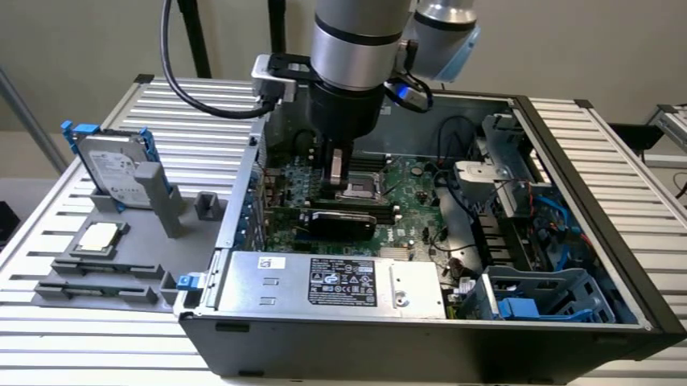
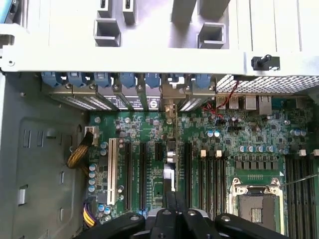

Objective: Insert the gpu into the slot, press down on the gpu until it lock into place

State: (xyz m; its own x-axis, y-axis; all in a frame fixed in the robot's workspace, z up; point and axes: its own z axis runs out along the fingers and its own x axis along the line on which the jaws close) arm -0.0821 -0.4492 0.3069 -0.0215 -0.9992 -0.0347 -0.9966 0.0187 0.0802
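The gpu (image 1: 338,220), a flat black card, stands on edge across the green motherboard (image 1: 413,233) inside the open case. In the wrist view the gpu (image 2: 169,149) appears edge-on as a thin strip running from the rear brackets toward my fingers. A small piece of the slot (image 2: 168,175) shows beside the card; the rest is hidden under it. My gripper (image 1: 338,173) hangs just above the card with its fingers (image 2: 171,206) drawn together and nothing between them. I cannot tell whether the tips touch the card's top edge.
The CPU socket (image 1: 359,191) lies just behind the card, with black memory strips (image 2: 299,189) beside it. A silver power supply (image 1: 333,281) lines the case front and a blue drive cage (image 1: 536,301) sits at the exterior view's right. Outside stand a hard drive (image 1: 113,169) and a loose chip (image 1: 99,236).
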